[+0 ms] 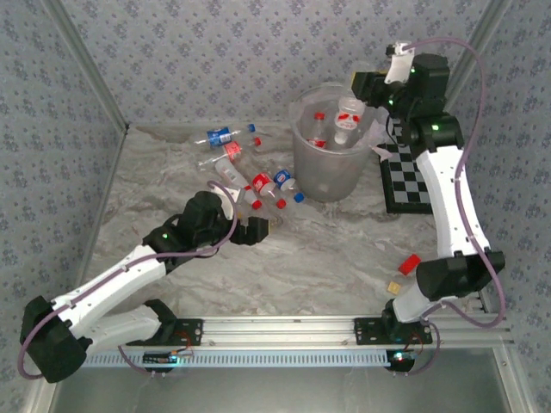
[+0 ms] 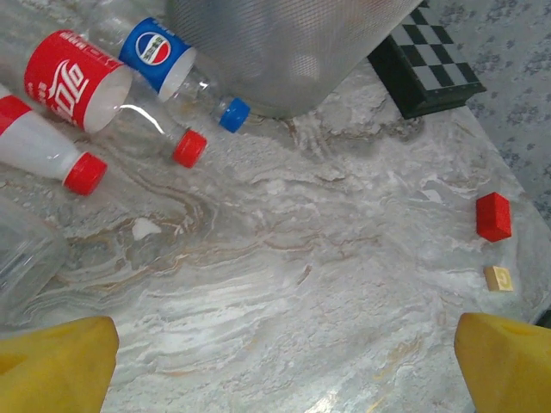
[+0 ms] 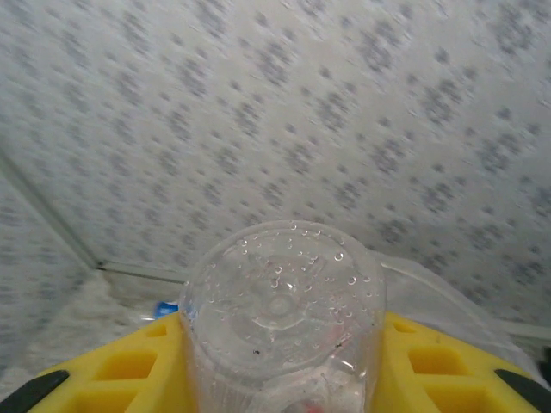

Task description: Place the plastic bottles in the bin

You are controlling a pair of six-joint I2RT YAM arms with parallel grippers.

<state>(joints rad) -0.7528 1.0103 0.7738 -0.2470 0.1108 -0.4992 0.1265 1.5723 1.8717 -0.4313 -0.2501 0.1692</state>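
The bin (image 1: 327, 163) stands at the back of the table with a plastic bottle inside it. My right gripper (image 1: 355, 99) hangs over the bin's rim, shut on a clear plastic bottle (image 3: 284, 301) whose round base faces the right wrist camera between the yellow fingers (image 3: 129, 370). More bottles (image 1: 258, 182) lie in a loose cluster left of the bin. My left gripper (image 1: 251, 227) is open just in front of that cluster, nothing between its fingers (image 2: 56, 361). Ahead of it lie a red-label bottle (image 2: 77, 77), a blue-label bottle (image 2: 155, 52) and a white bottle with a red cap (image 2: 43, 151).
A black-and-white checkerboard (image 1: 409, 176) lies right of the bin. A small red block (image 1: 409, 263) and a yellow block (image 1: 394, 288) sit near the right arm's base. Patterned walls close in the back and both sides.
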